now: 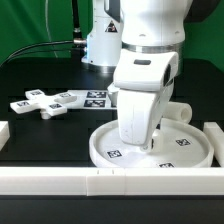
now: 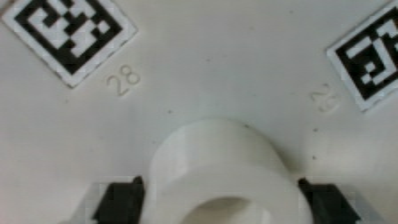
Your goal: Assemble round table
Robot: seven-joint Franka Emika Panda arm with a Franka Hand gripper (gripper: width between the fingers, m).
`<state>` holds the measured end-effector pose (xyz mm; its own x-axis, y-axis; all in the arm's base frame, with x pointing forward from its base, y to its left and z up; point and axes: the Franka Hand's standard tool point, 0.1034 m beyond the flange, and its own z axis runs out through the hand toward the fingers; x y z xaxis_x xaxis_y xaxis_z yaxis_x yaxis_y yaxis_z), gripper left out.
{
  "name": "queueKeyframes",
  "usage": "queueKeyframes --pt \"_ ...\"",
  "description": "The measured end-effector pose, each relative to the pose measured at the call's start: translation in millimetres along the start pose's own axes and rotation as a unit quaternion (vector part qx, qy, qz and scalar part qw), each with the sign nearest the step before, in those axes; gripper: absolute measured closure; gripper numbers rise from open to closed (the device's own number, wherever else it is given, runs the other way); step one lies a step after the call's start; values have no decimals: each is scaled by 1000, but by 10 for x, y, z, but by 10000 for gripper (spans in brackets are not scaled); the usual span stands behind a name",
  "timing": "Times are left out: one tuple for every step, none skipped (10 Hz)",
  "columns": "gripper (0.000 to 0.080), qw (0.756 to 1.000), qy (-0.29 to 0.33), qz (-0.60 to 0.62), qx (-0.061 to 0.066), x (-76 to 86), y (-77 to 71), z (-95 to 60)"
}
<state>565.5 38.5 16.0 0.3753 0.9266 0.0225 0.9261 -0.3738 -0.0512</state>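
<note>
The large rimmed round disc (image 1: 175, 152) lies at the front of the exterior view, its tags facing up. My gripper (image 1: 136, 143) reaches straight down onto it. In the wrist view the gripper (image 2: 222, 203) is shut on the short white cylindrical post (image 2: 222, 160). A dark finger (image 2: 121, 200) presses each side of the post. The post stands over the disc's flat face (image 2: 214, 70), between two tags. The hand hides part of the post in the exterior view. The cross-shaped four-armed piece (image 1: 42, 102) lies loose towards the exterior view's left.
The marker board (image 1: 96, 98) lies flat behind the disc, next to the cross piece. Long white border rails run along the front (image 1: 90, 180) and the exterior view's right (image 1: 213, 135). The arm's base stands at the back.
</note>
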Motion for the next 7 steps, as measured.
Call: queueKeyframes --pt "385 1000 0 0 0 -3 1 0" --pt "385 1000 0 0 0 -5 0 2" --pt "211 1000 0 0 0 -6 -1 3" --pt "211 1000 0 0 0 -7 -1 3" --pt "161 1000 0 1 0 -8 -1 3" --pt "153 1000 0 1 0 -12 2 1" --pt "153 1000 -1 15 -3 -35 -2 -61"
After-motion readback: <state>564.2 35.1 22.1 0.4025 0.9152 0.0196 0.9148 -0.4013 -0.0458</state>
